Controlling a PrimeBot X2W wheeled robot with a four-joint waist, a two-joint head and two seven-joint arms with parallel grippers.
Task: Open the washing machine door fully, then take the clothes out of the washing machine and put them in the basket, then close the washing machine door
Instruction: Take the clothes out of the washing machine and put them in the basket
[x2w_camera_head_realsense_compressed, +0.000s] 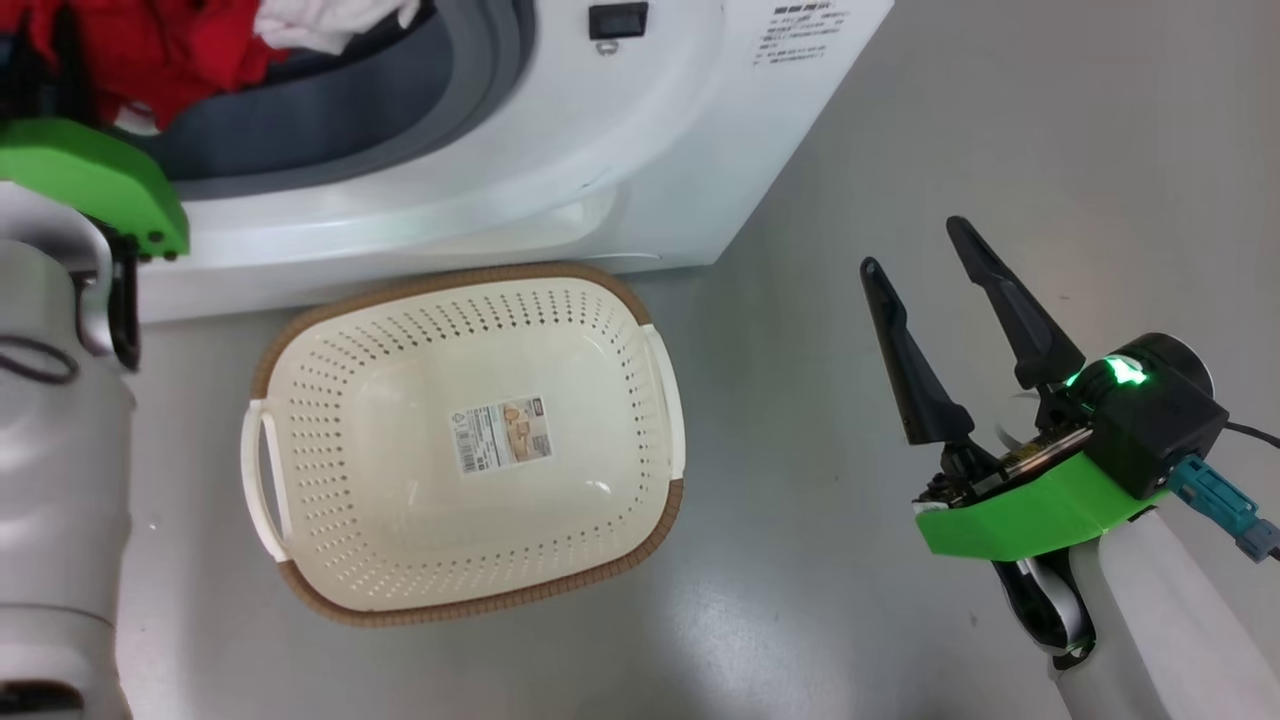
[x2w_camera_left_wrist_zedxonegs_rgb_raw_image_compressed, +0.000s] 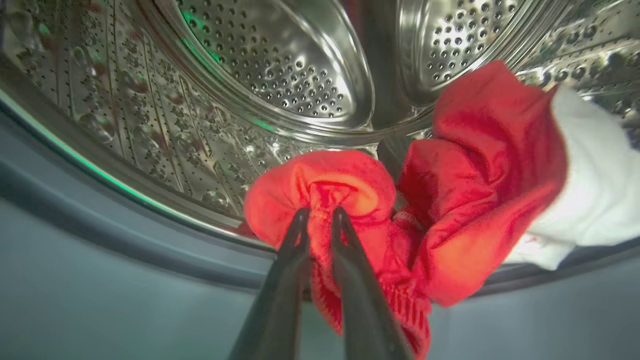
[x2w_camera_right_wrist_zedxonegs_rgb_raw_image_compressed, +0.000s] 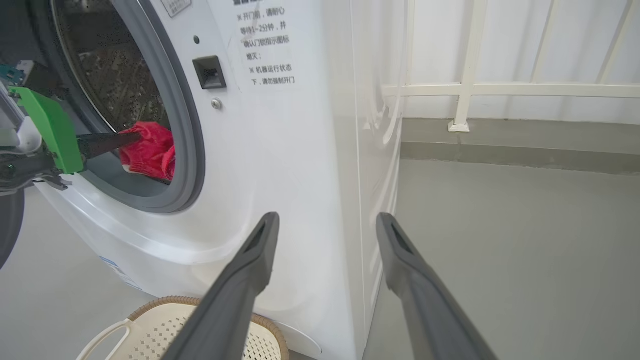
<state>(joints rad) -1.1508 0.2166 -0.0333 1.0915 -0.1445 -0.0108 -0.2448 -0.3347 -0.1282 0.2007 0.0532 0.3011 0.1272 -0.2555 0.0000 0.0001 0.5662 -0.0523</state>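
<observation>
Dark, smooth plastic forms the two long fingers of the left gripper (x2w_camera_left_wrist_zedxonegs_rgb_raw_image_compressed: 320, 212), which rise from the bottom middle of the left wrist view. They stand almost together, and a fold of soft red cloth is pinched between their tips. This fold belongs to the clothes (x2w_camera_left_wrist_zedxonegs_rgb_raw_image_compressed: 480, 175), a crumpled bunch of fuzzy red fabric with a white part at the right edge of the frame. The bunch hangs over the front lip of the opening, above the matte grey rubber ring (x2w_camera_left_wrist_zedxonegs_rgb_raw_image_compressed: 100, 280). Behind it the shiny steel drum (x2w_camera_left_wrist_zedxonegs_rgb_raw_image_compressed: 280, 65) curves across the upper frame, full of small round holes.

At the right middle of the head view, the right gripper (x2w_camera_head_realsense_compressed: 912, 245) has its fingers spread wide in a V and holds nothing. It hangs over the smooth grey floor (x2w_camera_head_realsense_compressed: 900, 120). Well to its left, in the lower centre, sits the basket (x2w_camera_head_realsense_compressed: 450, 278). It is cream plastic in a rounded rectangle shape, with perforated walls, a brown woven-look rim, white handles and a paper label (x2w_camera_head_realsense_compressed: 500, 433) on its bottom. Just beyond the basket stands the glossy white washing machine (x2w_camera_head_realsense_compressed: 600, 180), and the red and white clothes show in its opening at the upper left corner, far from the right gripper.
</observation>
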